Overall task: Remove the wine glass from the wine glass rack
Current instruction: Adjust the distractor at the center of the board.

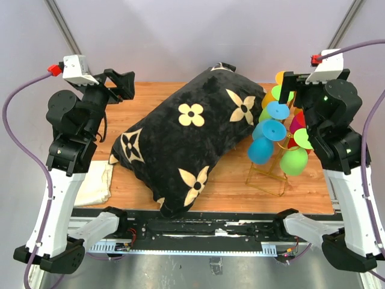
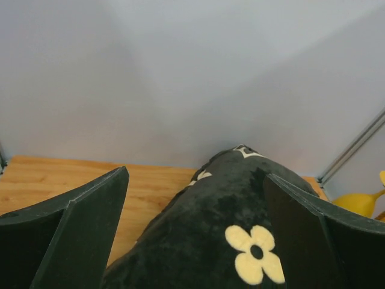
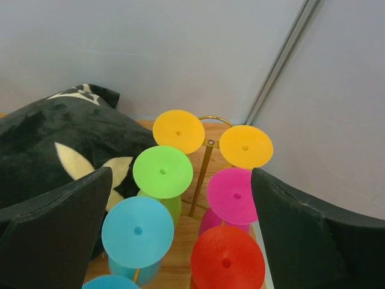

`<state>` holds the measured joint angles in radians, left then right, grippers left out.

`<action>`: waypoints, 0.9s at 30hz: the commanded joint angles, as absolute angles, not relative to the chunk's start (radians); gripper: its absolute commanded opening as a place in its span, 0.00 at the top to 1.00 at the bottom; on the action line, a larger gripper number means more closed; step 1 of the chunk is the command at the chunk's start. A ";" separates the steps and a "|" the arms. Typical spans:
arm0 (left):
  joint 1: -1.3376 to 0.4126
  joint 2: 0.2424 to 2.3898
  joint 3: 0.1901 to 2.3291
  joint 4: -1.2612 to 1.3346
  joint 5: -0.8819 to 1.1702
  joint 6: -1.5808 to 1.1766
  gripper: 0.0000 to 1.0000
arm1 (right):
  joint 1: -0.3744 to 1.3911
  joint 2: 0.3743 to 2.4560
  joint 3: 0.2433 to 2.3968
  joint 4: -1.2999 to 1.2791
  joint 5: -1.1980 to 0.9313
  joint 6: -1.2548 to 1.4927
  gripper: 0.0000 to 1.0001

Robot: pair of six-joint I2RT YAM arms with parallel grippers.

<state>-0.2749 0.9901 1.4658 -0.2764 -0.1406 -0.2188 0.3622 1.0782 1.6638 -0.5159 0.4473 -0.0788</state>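
Observation:
The gold wire wine glass rack [image 1: 268,171] stands at the table's right side, hung with several upside-down plastic wine glasses: blue [image 1: 261,150], green [image 1: 294,161], yellow and pink. In the right wrist view its gold post [image 3: 202,174] rises between round glass bases: yellow [image 3: 178,131], orange [image 3: 245,146], green [image 3: 162,171], pink [image 3: 234,195], blue [image 3: 138,232], red [image 3: 227,259]. My right gripper [image 3: 180,241] is open and hovers above the rack, holding nothing. My left gripper [image 2: 195,232] is open and empty, raised at the far left.
A big black pillow with cream flowers [image 1: 189,135] lies across the table's middle, close to the rack's left side; it fills the lower middle of the left wrist view [image 2: 216,235]. A folded cream cloth [image 1: 95,183] lies at the left front edge. The wall is close behind.

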 commanded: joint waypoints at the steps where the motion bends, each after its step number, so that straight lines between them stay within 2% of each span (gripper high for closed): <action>1: -0.231 0.940 1.408 -0.266 -0.050 -0.297 0.01 | 0.338 1.002 1.621 -0.532 0.317 -0.023 0.02; 4: -0.200 0.913 1.344 -0.225 0.053 -0.351 0.01 | 0.330 0.963 1.604 -0.557 0.182 -0.023 0.02; 9: -0.198 0.907 1.254 -0.172 0.228 -0.427 0.01 | 0.320 0.926 1.595 -0.586 -0.183 0.029 0.02; 12: -0.286 0.934 1.245 -0.195 0.238 -0.416 0.01 | 0.301 0.928 1.610 -0.593 -0.399 0.078 0.02; 18: -0.495 0.989 1.181 -0.163 0.263 -0.444 0.01 | 0.322 0.987 1.727 -0.721 -0.695 0.072 0.02; 23: -0.662 0.984 1.067 -0.140 0.234 -0.486 0.02 | 0.370 1.100 1.869 -0.840 -0.824 0.083 0.01; 27: -0.753 0.945 0.950 -0.112 0.261 -0.525 0.02 | 0.466 1.161 1.915 -0.896 -0.815 0.080 0.01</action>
<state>-0.6853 0.9886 1.0279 -0.1658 0.2283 -0.4774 0.3855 1.1152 1.8717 -0.7967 -0.7368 0.0650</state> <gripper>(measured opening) 0.980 0.985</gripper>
